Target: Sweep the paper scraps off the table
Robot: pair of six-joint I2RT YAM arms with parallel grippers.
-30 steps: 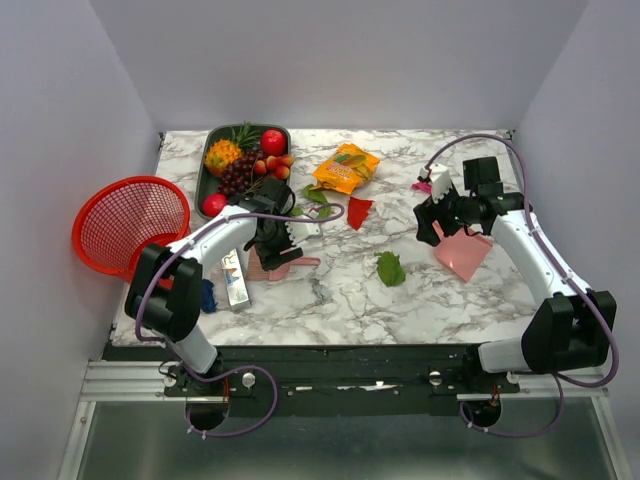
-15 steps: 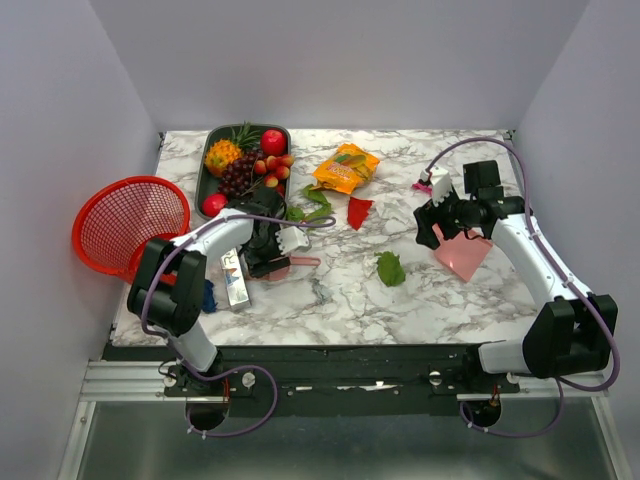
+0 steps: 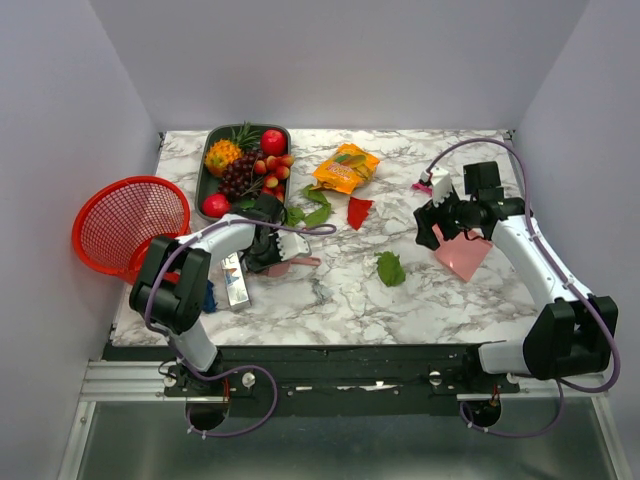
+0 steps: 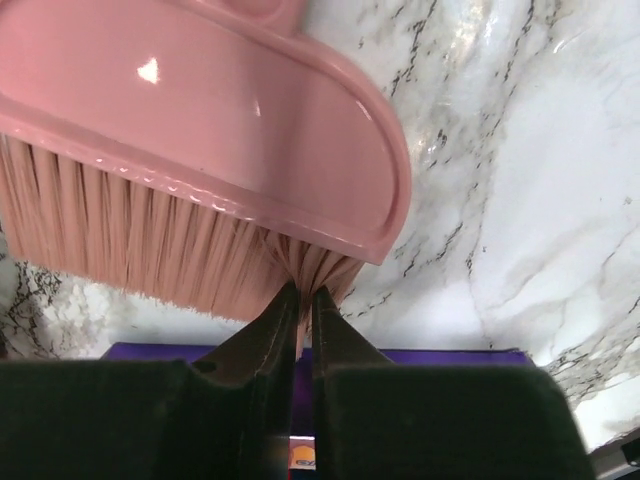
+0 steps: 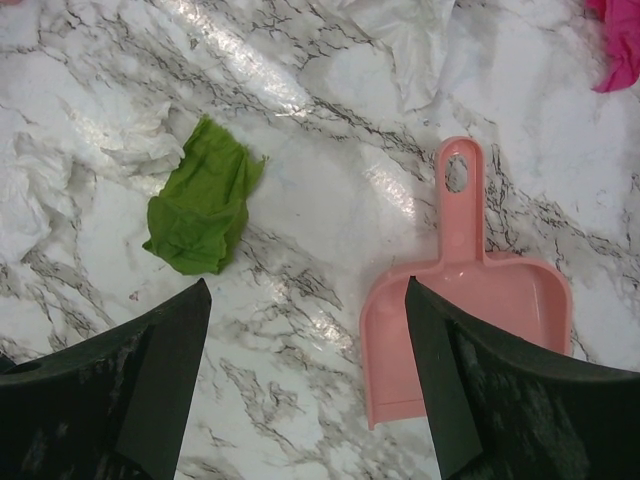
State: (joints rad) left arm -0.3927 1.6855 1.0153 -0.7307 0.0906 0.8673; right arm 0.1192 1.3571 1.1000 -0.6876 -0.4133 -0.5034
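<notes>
Meanwhile, over the last second the left gripper (image 3: 268, 255) has come down a little over the pink brush (image 3: 292, 262), so that mostly the handle now shows, pointing right. The right arm has hardly moved. No paper has shifted: the green scrap (image 3: 390, 268), the red scrap (image 3: 357, 210) and the magenta scrap (image 3: 422, 186) lie on the table (image 3: 400, 310) where they lay, so the sweeping proper is judged not yet begun. In the left wrist view the left gripper (image 4: 303, 300) is closed to a thin slit at the lower edge of the brush (image 4: 190, 130), with a tuft of bristles apparently pinched in it; how firm that hold is cannot be told. The right gripper (image 5: 307, 290) stands wide apart and carries nothing, hovering above the dustpan (image 5: 470, 320), which rests flat on the marble with its handle pointing away. The green scrap (image 5: 205, 210) lies beside the dustpan, apart from it, and well to the right of the brush. The magenta scrap (image 5: 620, 50) lies beyond the dustpan handle.
</notes>
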